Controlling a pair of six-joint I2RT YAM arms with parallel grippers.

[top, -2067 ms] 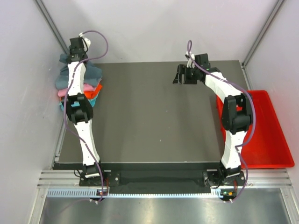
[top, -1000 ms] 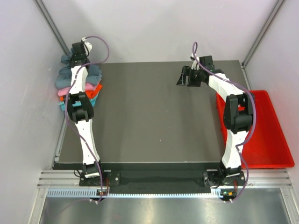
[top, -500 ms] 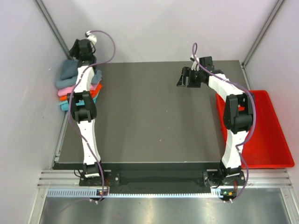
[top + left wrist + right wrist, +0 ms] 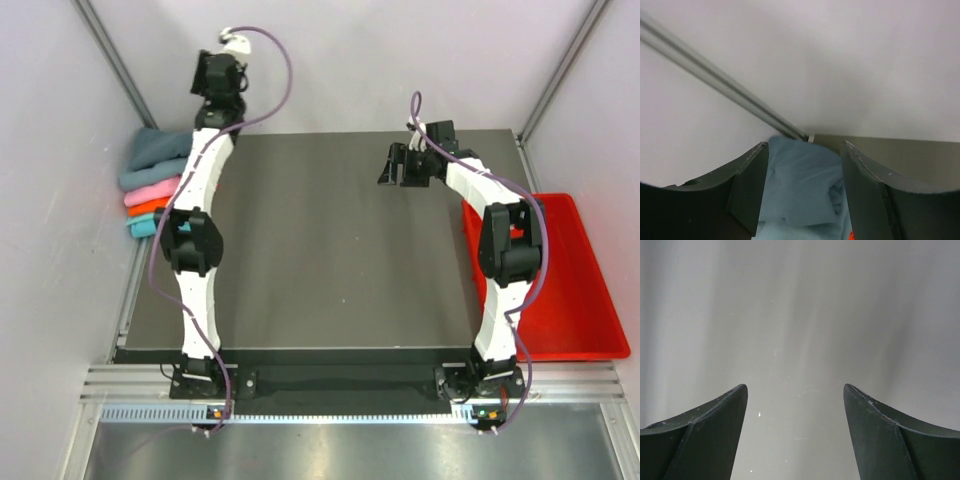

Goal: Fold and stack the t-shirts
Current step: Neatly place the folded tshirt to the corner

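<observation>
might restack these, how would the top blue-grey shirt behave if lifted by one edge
Probably floppy: the blue-grey t-shirt lies in soft rumpled folds, so it would likely sag and unfold. Likely light, being thin cloth. A push might slide it off the stacked shirts beneath.

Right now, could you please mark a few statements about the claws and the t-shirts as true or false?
1. The left claw is open and holds nothing. True.
2. The stack of t-shirts sits in the red tray. False: it lies at the far left edge of the table; the red tray is on the right.
3. The blue-grey t-shirt tops the stack. True.
4. The right claw is shut on the pink t-shirt. False: it is open and empty; the pink t-shirt lies in the stack.
</observation>
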